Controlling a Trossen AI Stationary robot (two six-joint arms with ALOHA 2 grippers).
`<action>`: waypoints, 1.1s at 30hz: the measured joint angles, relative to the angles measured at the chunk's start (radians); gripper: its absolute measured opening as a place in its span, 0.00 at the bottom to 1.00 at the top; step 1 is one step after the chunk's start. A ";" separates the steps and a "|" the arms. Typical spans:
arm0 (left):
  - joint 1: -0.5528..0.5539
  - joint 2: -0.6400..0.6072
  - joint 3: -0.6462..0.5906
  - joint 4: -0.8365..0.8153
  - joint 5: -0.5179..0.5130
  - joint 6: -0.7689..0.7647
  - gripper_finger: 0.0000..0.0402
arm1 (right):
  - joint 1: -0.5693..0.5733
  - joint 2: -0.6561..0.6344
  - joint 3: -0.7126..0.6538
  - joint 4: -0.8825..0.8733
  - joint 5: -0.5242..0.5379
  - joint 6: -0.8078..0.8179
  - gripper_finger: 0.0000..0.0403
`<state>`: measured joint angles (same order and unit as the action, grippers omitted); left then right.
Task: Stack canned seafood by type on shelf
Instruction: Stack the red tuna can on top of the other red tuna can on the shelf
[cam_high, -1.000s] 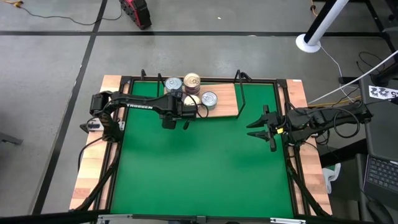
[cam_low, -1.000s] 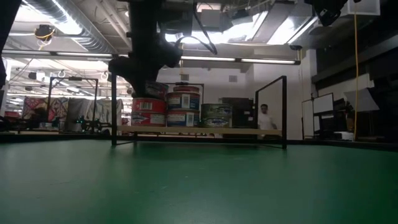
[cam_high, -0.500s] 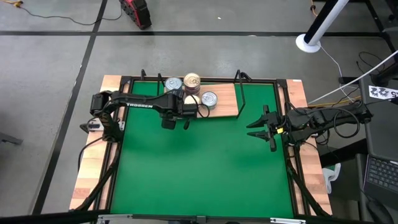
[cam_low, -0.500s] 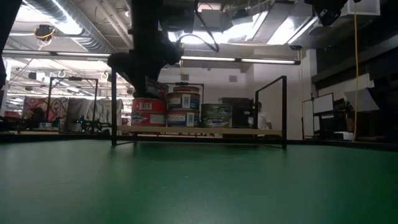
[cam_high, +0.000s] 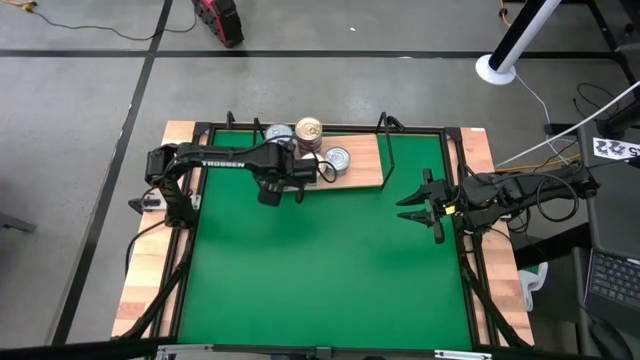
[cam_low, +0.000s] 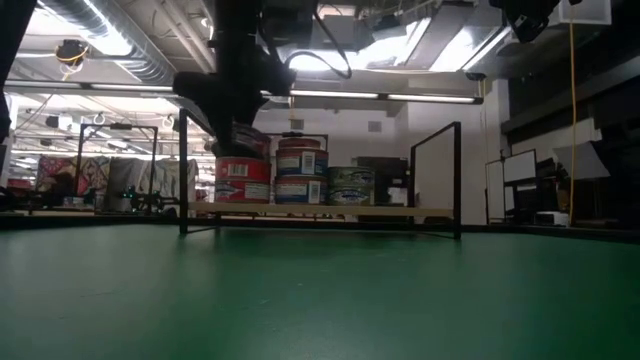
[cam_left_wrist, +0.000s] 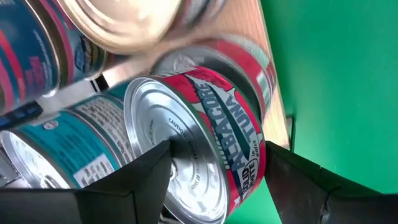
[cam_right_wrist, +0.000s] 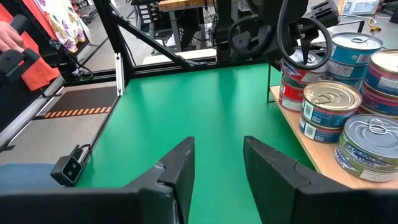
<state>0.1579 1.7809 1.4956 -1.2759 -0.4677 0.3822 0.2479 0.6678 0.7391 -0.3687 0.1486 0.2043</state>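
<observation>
My left gripper (cam_high: 297, 170) (cam_left_wrist: 216, 152) is at the near edge of the shelf (cam_high: 365, 165), shut on a red-labelled tin (cam_left_wrist: 230, 124) with a silver lid. In the low view this tin (cam_low: 243, 140) hangs tilted just above a red tin (cam_low: 240, 180) that stands on the shelf board (cam_low: 330, 210). A two-high stack of blue tins (cam_low: 297, 172) and a green-labelled tin (cam_low: 348, 186) stand beside it. From above, tins (cam_high: 278, 133) (cam_high: 309, 130) (cam_high: 337, 158) show on the board. My right gripper (cam_high: 418, 205) (cam_right_wrist: 217, 149) waits open at the table's right side. My left gripper pinches the red-labelled tin between its two fingers (cam_left_wrist: 146, 171), one on the lid and one on the bottom. The silver lid (cam_left_wrist: 180, 168) faces the wrist camera. The tin is lifted clear and tilted, right above the red tin on the shelf.
The shelf's black wire frame posts (cam_low: 458, 180) (cam_low: 184, 185) stand at its ends. The right third of the board (cam_high: 368, 160) is bare. The green mat (cam_high: 320, 270) lies between the arms. Wooden side planks (cam_high: 145, 290) border the table.
My left gripper, shut on the red-labelled tin, has kept it about where it was, over the red tin on the shelf.
</observation>
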 joint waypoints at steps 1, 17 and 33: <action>0.002 0.000 0.000 -0.010 0.000 0.006 0.59 | 0.000 0.000 0.000 0.000 0.000 0.000 0.34; 0.006 -0.001 -0.001 0.004 -0.002 -0.084 0.59 | 0.000 0.000 0.000 -0.002 0.000 0.000 0.34; 0.016 0.004 -0.002 0.036 -0.014 -0.291 0.59 | 0.000 0.000 0.000 -0.002 0.000 0.000 0.34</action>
<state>0.1738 1.7847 1.4940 -1.2395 -0.4813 0.0916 0.2481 0.6678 0.7391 -0.3706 0.1483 0.2039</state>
